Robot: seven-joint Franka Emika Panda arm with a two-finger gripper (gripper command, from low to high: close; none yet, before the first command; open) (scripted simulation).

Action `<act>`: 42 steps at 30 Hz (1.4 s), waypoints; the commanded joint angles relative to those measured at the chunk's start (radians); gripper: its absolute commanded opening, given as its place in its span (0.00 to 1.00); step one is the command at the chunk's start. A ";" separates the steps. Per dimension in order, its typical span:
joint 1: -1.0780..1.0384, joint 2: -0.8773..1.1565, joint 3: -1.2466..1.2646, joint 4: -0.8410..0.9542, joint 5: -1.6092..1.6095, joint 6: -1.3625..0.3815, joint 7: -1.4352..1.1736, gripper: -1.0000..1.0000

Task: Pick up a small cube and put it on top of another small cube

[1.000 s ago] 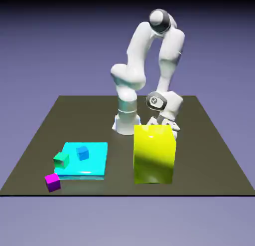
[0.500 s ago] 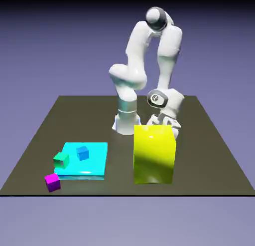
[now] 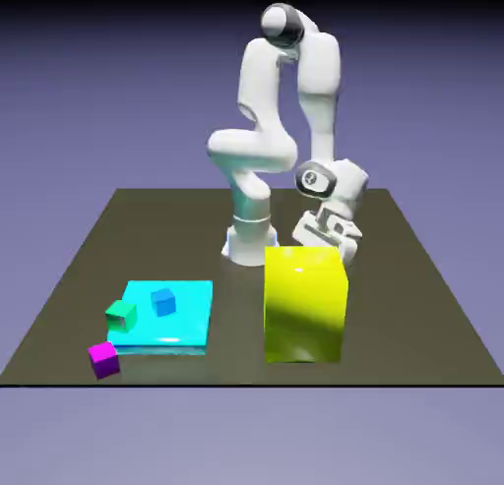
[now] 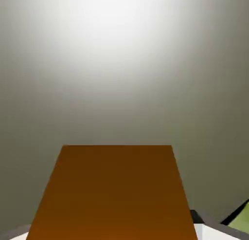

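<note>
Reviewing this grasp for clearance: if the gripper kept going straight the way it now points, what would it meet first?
Shut on the small orange cube, the gripper points down at the table. The hand view shows only bare tabletop beyond the cube, so the table would likely come first. The yellow block lies off to the side.

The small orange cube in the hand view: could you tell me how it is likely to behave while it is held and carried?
The small orange cube looks rigid, with straight edges, so it probably won't deform. Its flat faces suggest that it should sit squarely in the end effector without rolling. The plain, smooth surface might slip if the grip loosens.
</note>
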 commanded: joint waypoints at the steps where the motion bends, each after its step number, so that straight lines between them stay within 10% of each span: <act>1: -0.002 0.006 -0.014 0.033 0.019 -0.043 -0.013 0.00; 33: 0.015 0.367 -0.929 1.084 0.375 -1.194 -0.055 0.00; 42: 0.056 0.532 -1.255 1.043 0.169 -0.965 0.212 0.00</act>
